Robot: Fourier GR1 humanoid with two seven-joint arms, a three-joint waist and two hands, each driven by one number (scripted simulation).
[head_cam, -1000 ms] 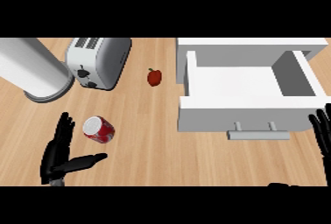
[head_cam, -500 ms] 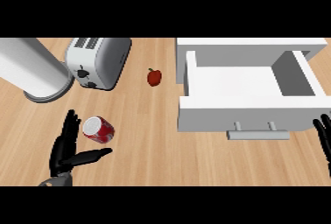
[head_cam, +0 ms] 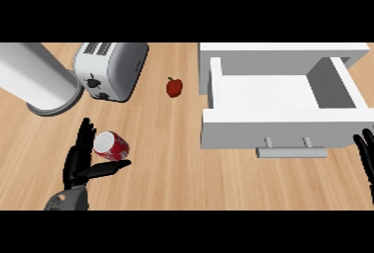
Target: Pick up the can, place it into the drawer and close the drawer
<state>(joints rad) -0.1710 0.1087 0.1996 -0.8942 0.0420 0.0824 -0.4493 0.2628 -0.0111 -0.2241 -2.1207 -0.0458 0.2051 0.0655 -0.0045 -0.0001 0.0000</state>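
Fingers (head_cam: 82,143) of the left hand (head_cam: 79,165) stand spread, straight beside the can's (head_cam: 112,146) left flank, thumb beneath; the can stands upright near the worktop's (head_cam: 168,163) front-left, far from the drawer (head_cam: 281,91).

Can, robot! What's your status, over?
Left hand open beside can, not gripping. Right hand open, resting. Drawer open. Nothing blocking.

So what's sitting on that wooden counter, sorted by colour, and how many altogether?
Red: 2, a red-and-white drink can and a small red pepper
White: 2, a boxy white toaster and an open white drawer
Silver-grey: 1, a tall cylinder
Total: 5
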